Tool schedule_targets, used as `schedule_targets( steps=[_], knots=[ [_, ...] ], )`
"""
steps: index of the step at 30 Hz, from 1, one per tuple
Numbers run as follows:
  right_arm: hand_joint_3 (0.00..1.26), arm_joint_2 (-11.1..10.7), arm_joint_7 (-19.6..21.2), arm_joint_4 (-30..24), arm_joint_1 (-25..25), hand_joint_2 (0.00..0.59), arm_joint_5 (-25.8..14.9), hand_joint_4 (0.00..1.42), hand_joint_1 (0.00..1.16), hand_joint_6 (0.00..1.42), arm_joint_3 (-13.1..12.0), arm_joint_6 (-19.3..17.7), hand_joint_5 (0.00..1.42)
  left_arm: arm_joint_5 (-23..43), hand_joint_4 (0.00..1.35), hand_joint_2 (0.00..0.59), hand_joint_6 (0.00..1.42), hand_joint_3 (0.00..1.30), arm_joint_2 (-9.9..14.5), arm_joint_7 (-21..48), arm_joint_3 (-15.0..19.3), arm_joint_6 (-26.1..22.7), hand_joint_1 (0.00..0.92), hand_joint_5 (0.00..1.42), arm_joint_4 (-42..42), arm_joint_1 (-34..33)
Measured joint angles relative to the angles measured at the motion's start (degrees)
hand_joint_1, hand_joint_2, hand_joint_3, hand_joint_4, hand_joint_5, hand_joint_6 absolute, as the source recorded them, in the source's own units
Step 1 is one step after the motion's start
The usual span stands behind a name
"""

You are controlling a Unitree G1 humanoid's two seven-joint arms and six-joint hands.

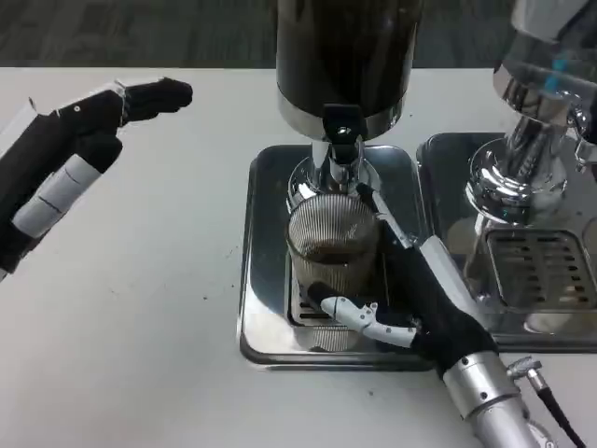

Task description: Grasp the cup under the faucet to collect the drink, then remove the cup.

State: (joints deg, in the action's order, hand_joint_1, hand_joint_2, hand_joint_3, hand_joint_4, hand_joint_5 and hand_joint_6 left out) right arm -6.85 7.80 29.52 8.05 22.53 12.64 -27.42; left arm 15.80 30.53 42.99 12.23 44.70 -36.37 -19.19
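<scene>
The robot's right hand (410, 303) is open around the ribbed, clear glass cup (331, 247), with a white-and-black finger (350, 313) curling across the cup's near side at its base and the dark palm lying against its right side. The cup is standing upright on the polished steel drip tray (266, 280), directly beneath the chrome faucet (338, 159) of the tall dark drink dispenser (345, 56), toward the far middle of the white tabletop (140, 308). A dark band is showing inside the cup, which looks to me like drink pooling low down, though I cannot tell how full it is, nor whether liquid is flowing right now.

The left hand (75, 159) is hovering over the left edge of the tabletop, holding nothing, its fingers stretched out loosely and well apart from the cup. A second chrome dispenser (527, 159) is sitting on its own steel tray (550, 271) at the far right.

As I judge it, the grasp is about to close and the collecting is under way. What is left is to close the hand, let the cup fill, then draw it out from under the faucet and off the tray without tipping it.
</scene>
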Motion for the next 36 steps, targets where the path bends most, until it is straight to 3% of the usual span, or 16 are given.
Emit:
schedule_targets(
  steps=[4,16,36],
  knots=[
    [0.00,0.62,1.06,0.50,0.79,0.220,0.69,0.07,0.64,0.20,0.60,0.91,0.12,-0.04,0.25,0.139,0.16,0.33,0.03,-0.02,0.35,-0.20,0.000,0.21,0.69,1.48],
    [0.28,1.78,3.07,2.04,2.51,0.231,0.66,0.33,0.66,0.47,1.40,1.35,0.32,-0.36,0.27,0.137,0.18,0.34,0.68,-0.23,0.75,-0.71,0.000,0.22,1.49,3.66],
    [0.35,2.03,9.95,3.19,2.38,0.234,2.90,0.41,0.64,0.61,3.22,0.22,0.44,-1.03,0.28,0.180,0.21,0.34,1.12,-1.00,0.96,-0.68,0.000,0.23,1.49,4.19]
  ],
)
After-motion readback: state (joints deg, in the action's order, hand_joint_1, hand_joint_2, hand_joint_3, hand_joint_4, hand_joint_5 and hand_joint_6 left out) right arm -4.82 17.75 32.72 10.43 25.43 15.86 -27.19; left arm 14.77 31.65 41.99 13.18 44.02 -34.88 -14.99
